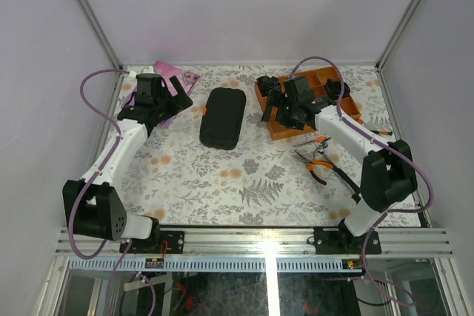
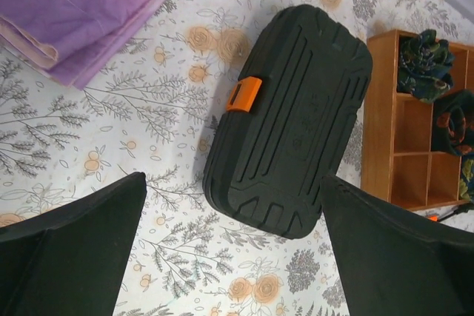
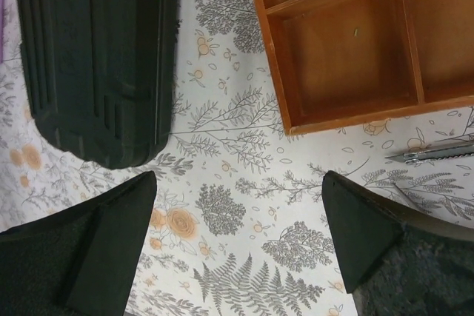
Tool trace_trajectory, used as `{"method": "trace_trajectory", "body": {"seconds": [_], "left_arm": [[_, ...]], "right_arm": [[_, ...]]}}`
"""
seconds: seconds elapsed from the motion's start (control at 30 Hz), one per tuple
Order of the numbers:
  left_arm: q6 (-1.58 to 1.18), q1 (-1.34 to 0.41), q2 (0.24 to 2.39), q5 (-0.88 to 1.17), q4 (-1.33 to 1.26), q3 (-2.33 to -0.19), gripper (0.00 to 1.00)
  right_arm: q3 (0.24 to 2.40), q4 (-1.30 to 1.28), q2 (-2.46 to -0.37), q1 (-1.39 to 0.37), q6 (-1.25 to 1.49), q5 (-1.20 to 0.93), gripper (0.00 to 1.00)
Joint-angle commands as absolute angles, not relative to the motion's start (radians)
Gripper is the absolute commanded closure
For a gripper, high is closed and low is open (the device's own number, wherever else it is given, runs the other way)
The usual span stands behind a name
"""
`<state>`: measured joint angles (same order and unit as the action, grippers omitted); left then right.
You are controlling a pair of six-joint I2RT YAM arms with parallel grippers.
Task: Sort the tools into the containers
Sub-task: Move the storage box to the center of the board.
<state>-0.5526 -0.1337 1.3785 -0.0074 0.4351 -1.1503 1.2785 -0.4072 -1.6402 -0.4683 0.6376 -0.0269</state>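
Left jaws released and empty, just left of the closed black tool case. Right jaws also released, between the case and the wooden tray. Orange-handled tools lie right of the case on the tabletop.

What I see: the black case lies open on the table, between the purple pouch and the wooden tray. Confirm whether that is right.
Wrong in one point: the black case is shut, not open, its ribbed lid down and the orange tab on its side, as the left wrist view shows. It does lie between the purple pouch and the wooden tray.
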Motion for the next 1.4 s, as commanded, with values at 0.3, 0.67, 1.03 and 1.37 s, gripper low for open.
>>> {"method": "trace_trajectory", "body": {"seconds": [0.3,0.67,1.03,1.37], "left_arm": [[-0.513,-0.057,1.490,0.038,0.339,-1.273,0.00],[-0.432,-0.055,1.734,0.131,0.375,-1.442,0.00],[-0.431,-0.055,1.962,0.418,0.311,-1.494,0.00],[-0.448,-0.064,2.027,0.475,0.258,-1.476,0.00]], "right_arm": [[1.384,-0.419,-1.719,-0.472,0.499,0.047,0.01],[1.455,-0.314,-1.829,-0.496,0.614,-0.120,0.00],[1.479,-0.117,-1.958,-0.542,0.726,-0.196,0.03],[1.588,-0.034,-2.089,-0.558,0.789,-0.233,0.03]]}}
